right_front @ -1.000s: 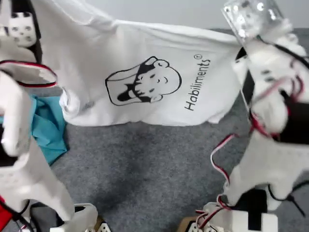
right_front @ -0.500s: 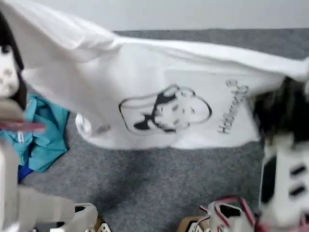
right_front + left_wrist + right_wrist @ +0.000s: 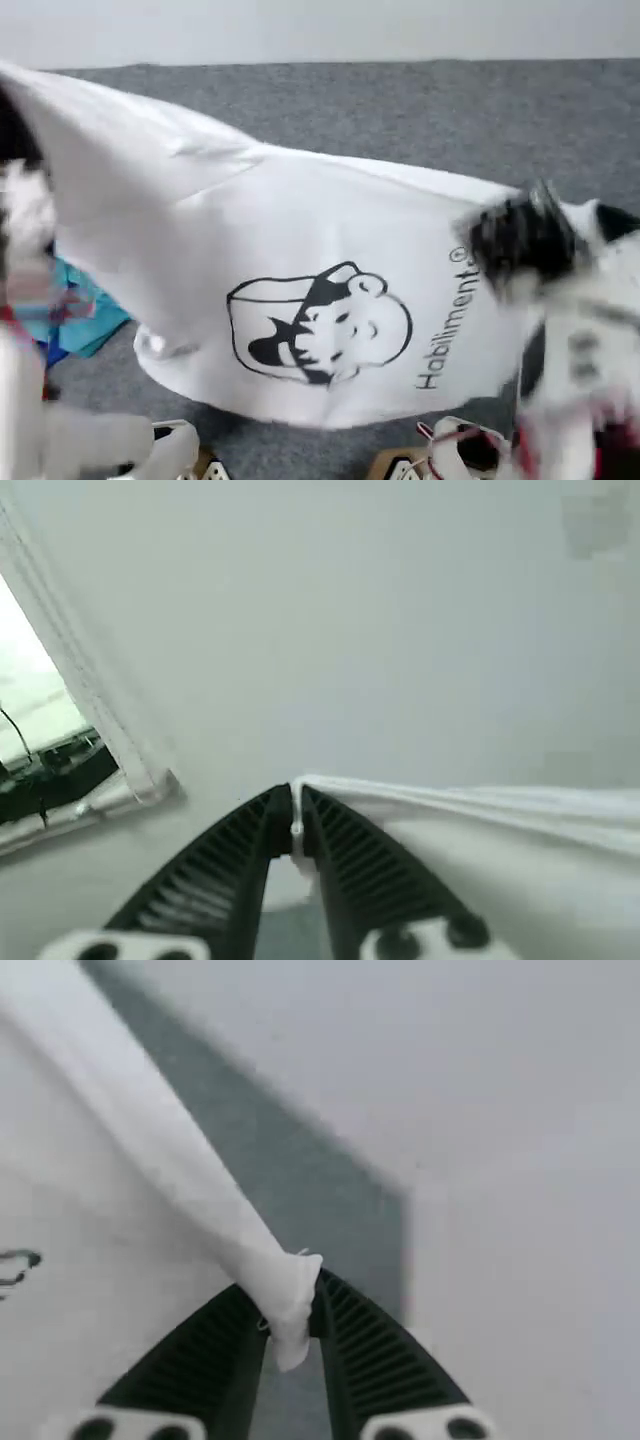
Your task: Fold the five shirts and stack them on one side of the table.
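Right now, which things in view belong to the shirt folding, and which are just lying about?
Part of the job:
white shirt, pinched by the left gripper and the right gripper

Just lying about:
teal shirt, crumpled on the table
grey table, as the work surface
red and white cables at the near edge

The left gripper [image 3: 296,818] is pinched tight — a thin fold of the white shirt [image 3: 450,805] sits between its two black fingers [image 3: 230,850]. The right gripper [image 3: 292,1310] is pinched tight too — a bunched bit of shirt sticks out between its fingertips.
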Motion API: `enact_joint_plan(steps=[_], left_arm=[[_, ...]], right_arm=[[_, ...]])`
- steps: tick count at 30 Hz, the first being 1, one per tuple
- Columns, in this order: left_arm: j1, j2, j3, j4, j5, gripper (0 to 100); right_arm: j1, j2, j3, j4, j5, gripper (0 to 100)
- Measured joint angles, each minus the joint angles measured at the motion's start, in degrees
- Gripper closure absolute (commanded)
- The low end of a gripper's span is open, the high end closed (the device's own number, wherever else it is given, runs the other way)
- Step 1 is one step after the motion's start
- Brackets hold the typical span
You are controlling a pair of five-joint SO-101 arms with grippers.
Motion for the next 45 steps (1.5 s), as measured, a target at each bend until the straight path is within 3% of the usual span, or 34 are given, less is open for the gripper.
enact_joint_plan(steps=[6,17,21,27,33,40,45], left_arm=[[-0.3,1.0,18.4,-4.7,-1.9,100],[-1.1,0.8,5.6,-16.4,1.0,100],[-1.1,0.8,4.7,-16.4,1.1,100],[-0.1,0.4,10.9,-10.3,1.3,100],[8.0,1.0,28.7,-7.0,2.7,100],[20.2,7.5,51.2,-20.1,5.7,100],[27.2,19.2,53.7,-29.5,6.8,100]], right_arm=[[-2.2,0.1,18.5,-10.0,0.2,98.7],[-2.1,-1.1,8.3,-16.1,-2.5,98.7],[-4.7,-1.4,9.2,-16.1,-2.7,98.7],[-6.3,-0.7,18.4,-15.6,-2.7,98.7],[0.1,-0.8,32.1,-15.6,-2.7,98.7],[9.8,-0.8,45.5,-16.1,0.3,98.8],[17.1,-0.7,52.7,-20.6,1.0,98.8]])
